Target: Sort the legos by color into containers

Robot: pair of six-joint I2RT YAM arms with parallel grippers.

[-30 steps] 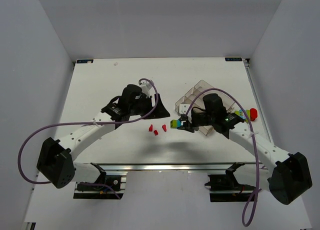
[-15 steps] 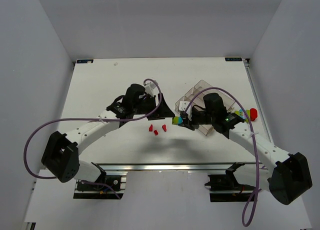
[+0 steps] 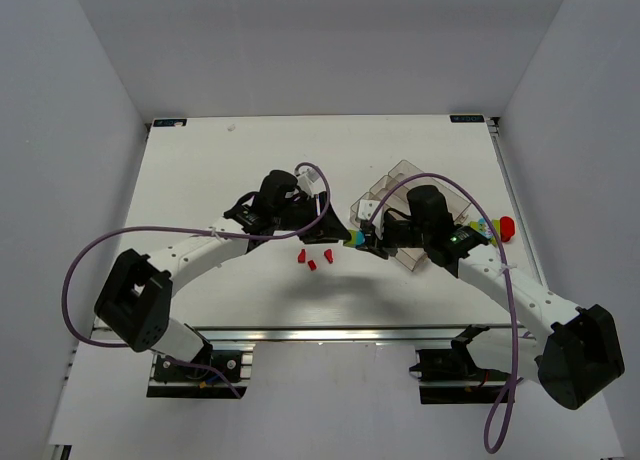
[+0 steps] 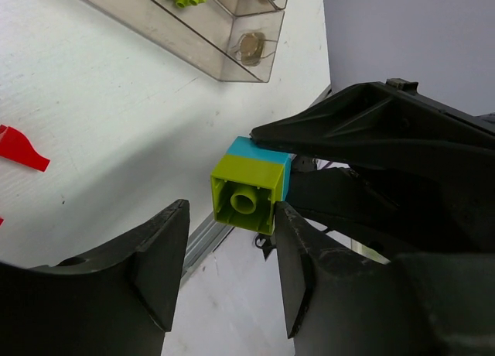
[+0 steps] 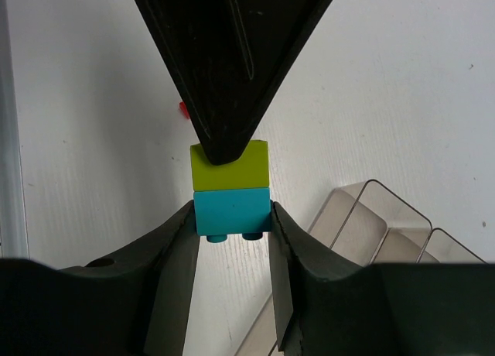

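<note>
Top external view: over the white table (image 3: 200,170) both arms reach inward and meet just in front of the clear divided tray (image 3: 398,176), which sits right of centre. The right gripper (image 5: 232,217) is clamped on a cyan brick (image 5: 231,210) that is stuck to a yellow-green brick (image 4: 246,192), and it holds the pair above the table beside the tray's near corner. The left gripper (image 4: 228,217) is spread wide around the yellow-green half; one finger looks to be touching it, while a gap shows on the other side. The step in hand appears to be pulling this two-colour pair apart so each half can go to its own compartment. The next move calls for the left fingers to close squarely on the yellow-green half alone, then a firm pull or twist away from the right gripper without either brick slipping. Three small red bricks (image 3: 312,259) lie loose on the table just below the grippers, not yet sorted.
</note>
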